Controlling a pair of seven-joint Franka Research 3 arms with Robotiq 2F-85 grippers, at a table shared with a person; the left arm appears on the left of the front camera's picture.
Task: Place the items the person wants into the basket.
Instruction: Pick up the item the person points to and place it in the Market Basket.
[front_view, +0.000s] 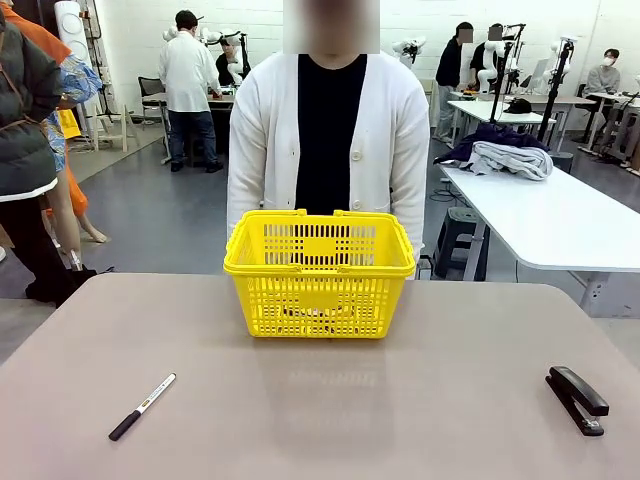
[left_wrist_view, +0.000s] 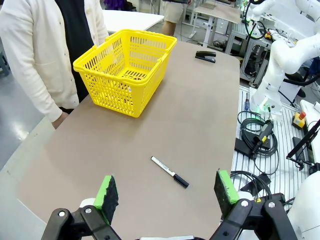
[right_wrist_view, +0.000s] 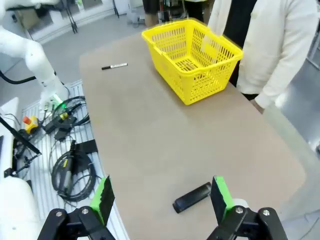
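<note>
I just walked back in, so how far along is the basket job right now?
Looks not yet started: the yellow basket has nothing lying at its bottom. Nothing is in hand; the left gripper and right gripper are open, above the table. Left out on the table are the marker and the black stapler.

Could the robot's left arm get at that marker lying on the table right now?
Probably yes: the left gripper is open above the marker, which lies alone on bare table, apart from the basket.
</note>
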